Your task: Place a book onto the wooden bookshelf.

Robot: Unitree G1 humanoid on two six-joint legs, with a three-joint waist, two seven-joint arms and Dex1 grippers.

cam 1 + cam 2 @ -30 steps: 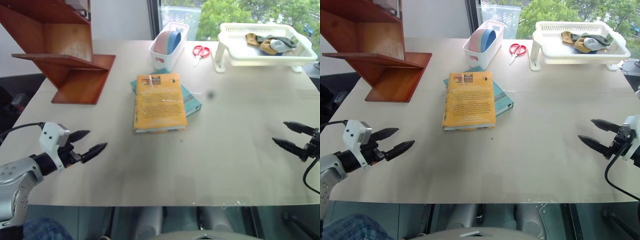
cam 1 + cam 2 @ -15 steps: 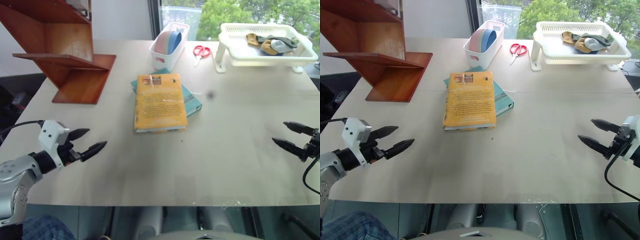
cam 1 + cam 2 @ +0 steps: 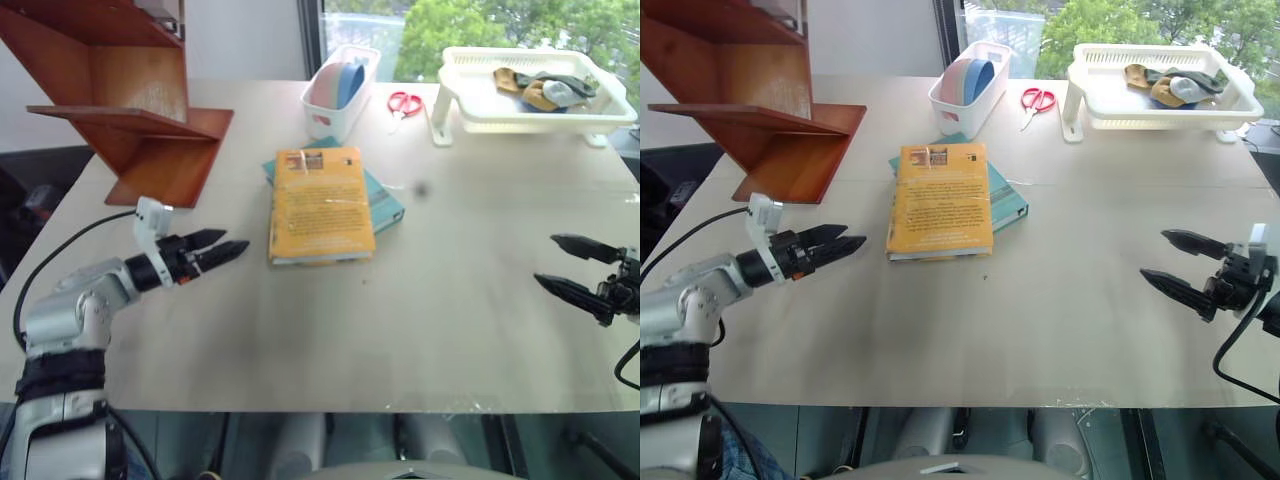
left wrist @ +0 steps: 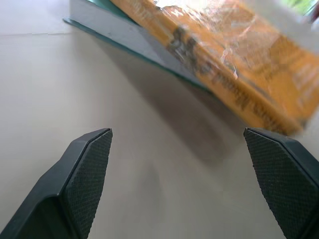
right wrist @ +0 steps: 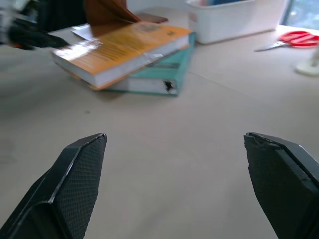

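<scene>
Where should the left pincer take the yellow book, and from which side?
Probably by the long edge facing the left pincer, coming in level from that side. The yellow book lies flat on a teal book that sticks out on its far side, so its near edge overhangs the table, leaving room for a lower finger. The pincer is open and already pointing at that edge.

Left gripper (image 4: 177, 149) fingers spread wide, empty, above bare table (image 4: 75, 89). Ahead: orange book (image 4: 239, 59) lying on teal book (image 4: 107, 27), spine facing gripper, not touching
</scene>
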